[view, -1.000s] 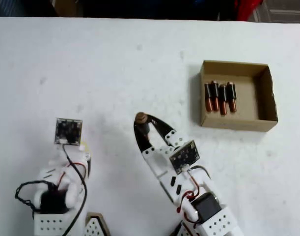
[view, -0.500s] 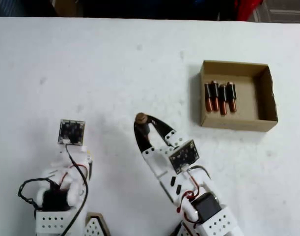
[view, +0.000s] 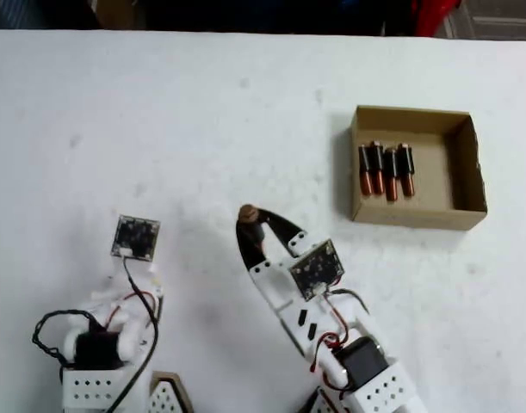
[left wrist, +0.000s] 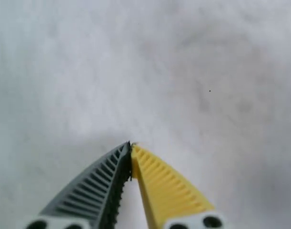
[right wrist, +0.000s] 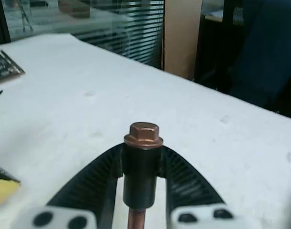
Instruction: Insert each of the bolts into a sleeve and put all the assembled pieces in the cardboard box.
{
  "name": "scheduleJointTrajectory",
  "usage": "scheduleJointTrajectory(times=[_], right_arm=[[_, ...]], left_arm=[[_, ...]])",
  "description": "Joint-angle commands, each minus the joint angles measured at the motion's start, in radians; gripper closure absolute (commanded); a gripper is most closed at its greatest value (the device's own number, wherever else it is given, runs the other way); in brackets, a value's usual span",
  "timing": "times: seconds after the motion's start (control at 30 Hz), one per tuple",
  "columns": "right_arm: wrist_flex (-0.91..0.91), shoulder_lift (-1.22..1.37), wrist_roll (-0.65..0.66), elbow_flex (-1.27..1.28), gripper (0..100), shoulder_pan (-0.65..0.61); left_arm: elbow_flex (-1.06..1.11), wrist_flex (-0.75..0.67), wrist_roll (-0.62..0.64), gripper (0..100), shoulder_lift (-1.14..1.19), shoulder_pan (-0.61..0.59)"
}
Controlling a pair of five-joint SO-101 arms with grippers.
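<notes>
Task looks nearly done: four assembled pieces [view: 386,170] (copper bolts in dark sleeves) lie side by side inside the cardboard box [view: 415,111], at the right of the white worktop [view: 185,112]. A fifth is made up but not yet boxed. The right end effector [view: 255,225] is clamped on a black sleeve [right wrist: 140,174] w/ a bolt [right wrist: 143,134] through it, hex head above the sleeve, shank showing below. It is held roughly upright near the worktop's centre, well apart from the box. What's left, by my reading: carry it to the box and let go; it may be the last one. The right arm [view: 331,335] stretches from the near edge toward the centre. The left arm [view: 99,344] sits folded at the near-left corner. The left end effector [left wrist: 131,145] points at bare worktop, fingers together, holding nothing.
</notes>
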Motion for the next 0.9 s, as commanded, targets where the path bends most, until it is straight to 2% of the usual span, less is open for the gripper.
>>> scheduleJointTrajectory(times=[0.0, 0.13, 0.27, 0.4, 0.63, 0.87], right_arm=[[0.024, -0.013, -0.003, 0.008, 98.1, 0.015], [0.059, -0.013, -0.003, -0.009, 98.1, 0.042], [0.16, -0.013, -0.002, -0.092, 98.1, 0.179], [0.315, -0.012, 0.097, -0.204, 98.1, 0.329], [0.544, -0.008, 0.245, -0.333, 98.1, 0.509], [0.665, 0.041, 0.29, -0.528, 98.1, 0.641]], left_arm=[[-0.003, 0.003, -0.028, 98, -0.015, -0.004], [-0.003, 0.005, 0.014, 98, -0.015, -0.005], [-0.003, 0.005, 0.015, 98, -0.015, -0.01], [-0.003, 0.005, 0.015, 98, -0.015, -0.005], [-0.003, 0.005, 0.012, 98, -0.015, -0.005], [-0.003, 0.005, 0.009, 98, -0.015, -0.012]])
